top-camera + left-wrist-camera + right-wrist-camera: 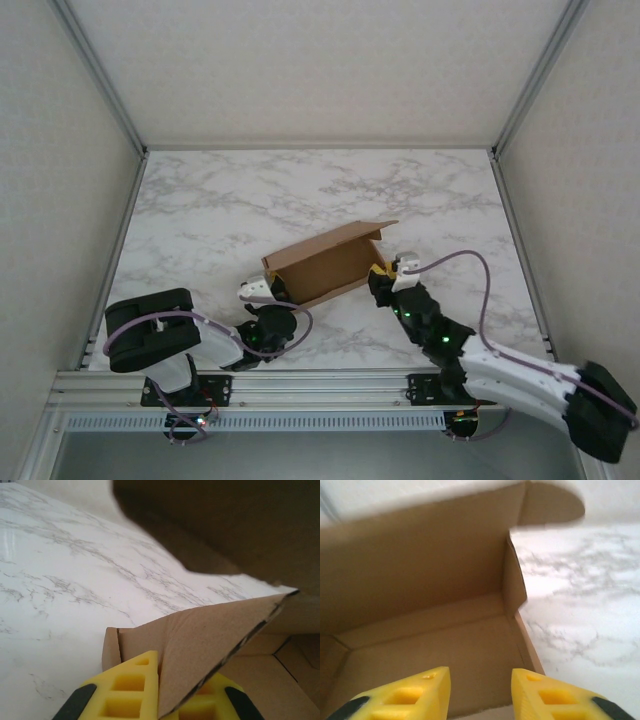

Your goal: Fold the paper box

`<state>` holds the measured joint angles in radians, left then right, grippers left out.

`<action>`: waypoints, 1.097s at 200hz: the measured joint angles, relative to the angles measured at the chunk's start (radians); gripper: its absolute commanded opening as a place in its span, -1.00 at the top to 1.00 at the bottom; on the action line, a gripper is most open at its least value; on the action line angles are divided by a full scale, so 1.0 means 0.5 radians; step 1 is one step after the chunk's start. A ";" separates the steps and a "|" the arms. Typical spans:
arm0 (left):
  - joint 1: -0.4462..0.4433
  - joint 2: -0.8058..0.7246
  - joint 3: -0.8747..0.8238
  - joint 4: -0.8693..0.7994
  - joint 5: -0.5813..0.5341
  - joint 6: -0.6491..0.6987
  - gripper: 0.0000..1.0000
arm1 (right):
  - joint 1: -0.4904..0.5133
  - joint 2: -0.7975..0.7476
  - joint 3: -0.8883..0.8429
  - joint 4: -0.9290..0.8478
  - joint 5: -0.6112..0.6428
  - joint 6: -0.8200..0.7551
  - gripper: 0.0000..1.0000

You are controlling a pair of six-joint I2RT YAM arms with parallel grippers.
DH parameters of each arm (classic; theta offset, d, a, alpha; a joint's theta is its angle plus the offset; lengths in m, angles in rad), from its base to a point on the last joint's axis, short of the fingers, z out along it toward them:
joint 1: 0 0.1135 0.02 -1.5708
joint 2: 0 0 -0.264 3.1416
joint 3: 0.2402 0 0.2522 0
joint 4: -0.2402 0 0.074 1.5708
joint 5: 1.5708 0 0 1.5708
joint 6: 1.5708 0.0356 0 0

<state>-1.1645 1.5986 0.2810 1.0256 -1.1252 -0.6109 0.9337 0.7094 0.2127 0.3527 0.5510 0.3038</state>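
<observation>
Item one, the paper box [328,263]: plain brown corrugated cardboard, partly raised, lay at a slant on the marble-patterned table [200,210], near its middle and a little toward my side, with the long back panel upright and a top panel jutting out at the far right corner. Item two, my left gripper [262,290]: sat at the near left end of the box; seen from the left wrist, its yellow fingers were pressed on either side of a cardboard flap [200,640], so it was clamped on the paper box. Item three, my right gripper [385,272]: sat at the right end of the box; seen from the right wrist, its yellow fingers stood apart with nothing between them, parted and holding nothing, above the near edge of the box's bare floor panel. Beyond it rose the back wall and a short side wall, with a rounded tab [552,502] at the upper right and bare table to the right
</observation>
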 measured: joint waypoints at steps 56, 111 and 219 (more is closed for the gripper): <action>0.000 0.082 0.053 0.005 -0.034 0.050 1.00 | -0.060 -0.304 0.552 -0.586 -0.195 -0.102 0.39; -0.011 0.179 0.114 0.029 -0.058 0.211 1.00 | -0.251 0.886 1.741 -1.138 -0.521 0.062 0.46; -0.109 0.169 -0.004 -0.233 0.121 0.517 0.10 | -0.354 1.453 1.814 -1.514 -0.821 0.332 0.49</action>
<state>-1.2190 1.6833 0.2790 0.9089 -1.0645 -0.3527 0.7567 1.4361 1.1194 -0.4046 0.1406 0.4698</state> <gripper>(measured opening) 0.389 0.258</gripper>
